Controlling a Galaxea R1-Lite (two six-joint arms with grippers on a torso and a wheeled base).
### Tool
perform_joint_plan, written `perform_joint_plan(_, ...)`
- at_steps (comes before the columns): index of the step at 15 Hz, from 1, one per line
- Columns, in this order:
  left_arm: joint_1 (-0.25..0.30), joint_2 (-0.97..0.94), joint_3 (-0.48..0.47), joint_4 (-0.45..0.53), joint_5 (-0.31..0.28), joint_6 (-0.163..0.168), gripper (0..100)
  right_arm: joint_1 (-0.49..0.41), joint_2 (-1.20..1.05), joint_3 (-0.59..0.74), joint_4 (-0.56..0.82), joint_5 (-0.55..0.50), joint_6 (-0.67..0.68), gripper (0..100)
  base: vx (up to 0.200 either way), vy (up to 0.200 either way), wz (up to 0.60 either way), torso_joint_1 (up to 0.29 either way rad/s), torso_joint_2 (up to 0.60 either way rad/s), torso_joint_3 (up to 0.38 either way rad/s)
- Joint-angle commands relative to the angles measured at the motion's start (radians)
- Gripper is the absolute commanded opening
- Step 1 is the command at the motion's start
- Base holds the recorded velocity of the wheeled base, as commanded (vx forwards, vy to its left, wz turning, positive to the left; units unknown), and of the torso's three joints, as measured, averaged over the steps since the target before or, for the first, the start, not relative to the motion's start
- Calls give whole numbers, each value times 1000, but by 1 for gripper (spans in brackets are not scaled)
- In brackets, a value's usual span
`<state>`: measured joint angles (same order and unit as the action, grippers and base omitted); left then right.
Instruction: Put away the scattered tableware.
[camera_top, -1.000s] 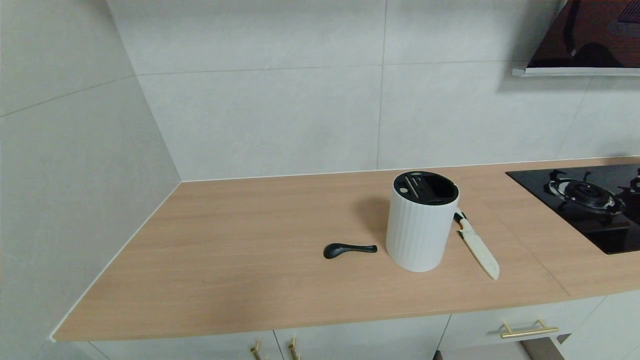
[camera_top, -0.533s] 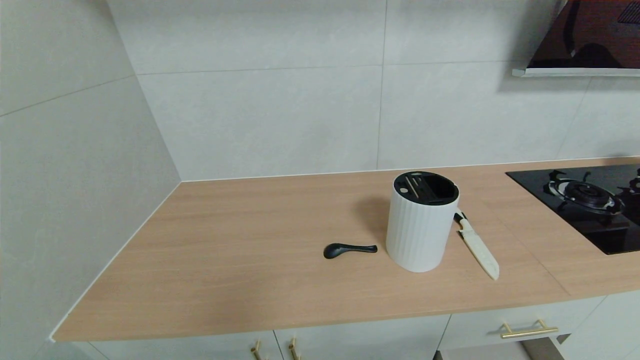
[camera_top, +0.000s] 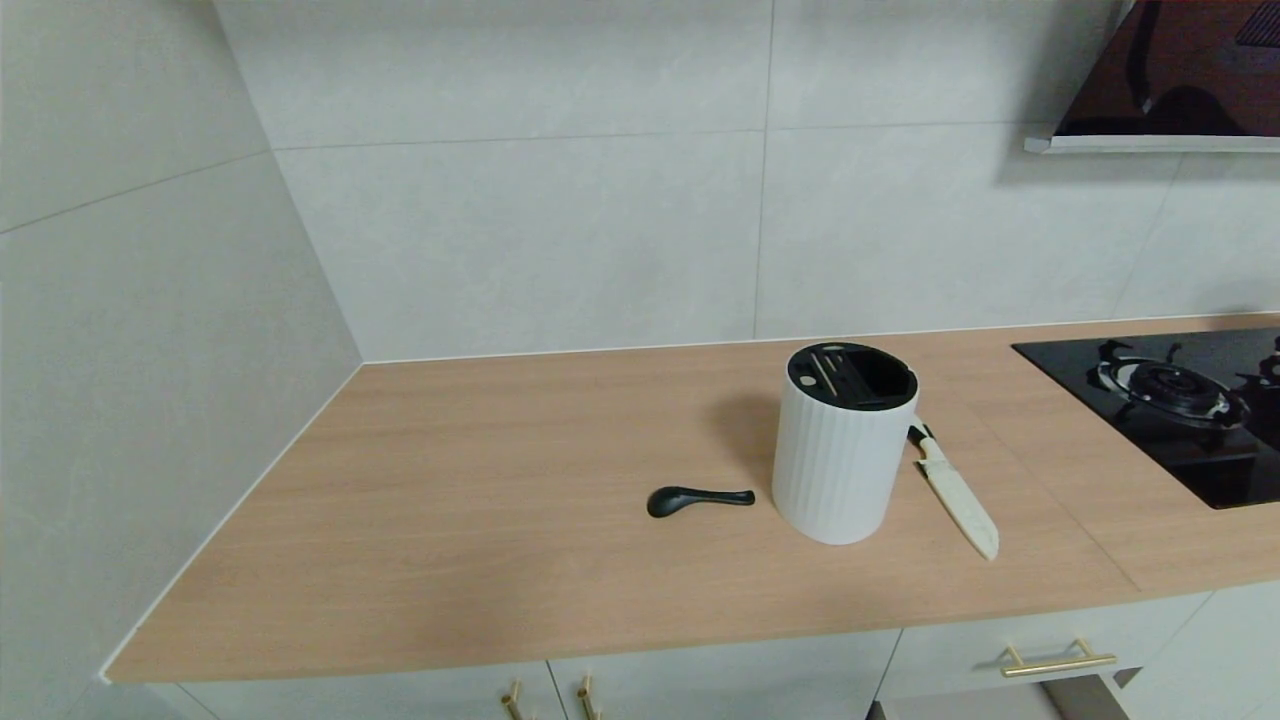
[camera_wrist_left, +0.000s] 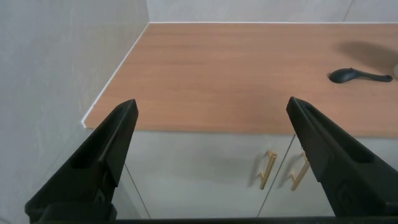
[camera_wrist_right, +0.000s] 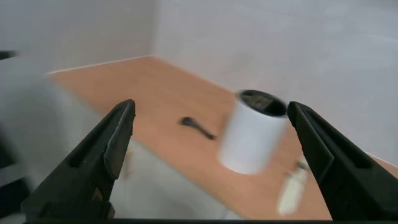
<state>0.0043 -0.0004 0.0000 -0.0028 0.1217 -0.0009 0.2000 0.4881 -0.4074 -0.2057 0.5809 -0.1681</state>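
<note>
1. The left gripper (camera_wrist_left: 211, 107) hangs off the front edge of a wooden countertop (camera_wrist_left: 236, 81), its jaws wide apart and holding nothing.
2. A black spoon (camera_wrist_left: 359, 76) lies flat on the countertop, well apart from the gripper, with its bowl end pointing toward the wall (camera_wrist_left: 56, 56).
3. The grey tiled wall meets the countertop along a thin white strip.
4. Below the countertop are pale cabinet doors (camera_wrist_left: 205, 174) with two upright gold handles (camera_wrist_left: 268, 169) side by side.

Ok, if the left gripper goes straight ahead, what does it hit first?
Probably the grey tiled wall behind the countertop; depth is unclear. The black spoon lies off that line.
</note>
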Motion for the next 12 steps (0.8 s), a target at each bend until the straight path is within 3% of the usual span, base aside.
perform_joint_plan(1, 0, 0, 0, 0, -4, 1, 100, 81, 181, -51, 2, 5, -13, 100, 0, 0, 0, 0, 0, 0)
perform_joint_plan(9, 0, 0, 0, 0, -4, -8, 100, 108, 241, 2, 62, 4, -68, 100, 0, 0, 0, 0, 0, 0)
perform_joint_plan(12, 0, 0, 0, -2, -5, -19, 100, 182, 285, 62, 65, -4, -120, 100, 0, 0, 0, 0, 0, 0)
